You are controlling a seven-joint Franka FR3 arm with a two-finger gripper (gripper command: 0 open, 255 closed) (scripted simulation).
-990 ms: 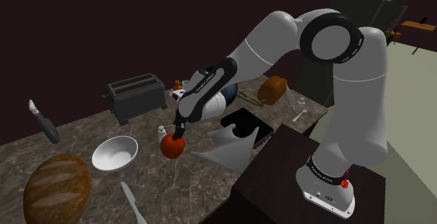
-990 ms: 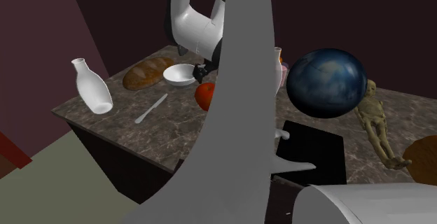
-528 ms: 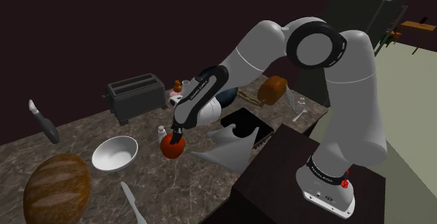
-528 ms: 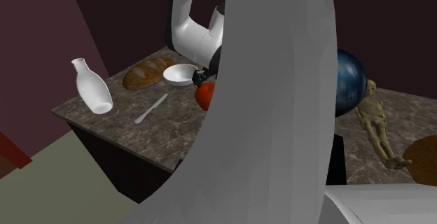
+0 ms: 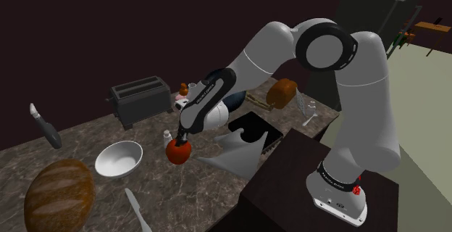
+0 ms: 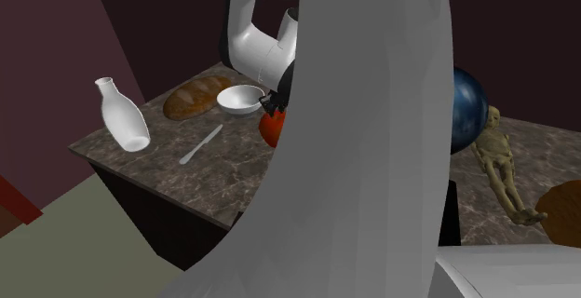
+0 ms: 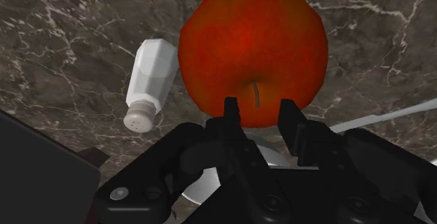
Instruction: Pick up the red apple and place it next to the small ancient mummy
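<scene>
**Apple in pincer, shallow grip: lift straight, then go long to the mummy**

We see the pincer (image 7: 259,112) closed narrow on the red apple (image 7: 252,51) at its stem end; the fingertips (image 7: 231,117) bite only a small patch, so we judge the hold shallow. The apple hangs low by the bench (image 5: 188,187); touching or just clear, we cannot tell. The salt shaker (image 7: 149,82) lies just beside the apple and the white bowl (image 5: 119,158) is near, so we want height first; straight up, slow, no wrist twist, no sideways sweep. The mummy (image 6: 503,161) lies well apart, at the second exterior view's right, past the blue globe (image 6: 468,110). We should carry over or around that globe, not graze it. Bare bench shows along both of the mummy's flanks, with a brown round thing (image 6: 560,214) near its feet. We pick the torso side, lower gently, and release only once the apple rests.
</scene>
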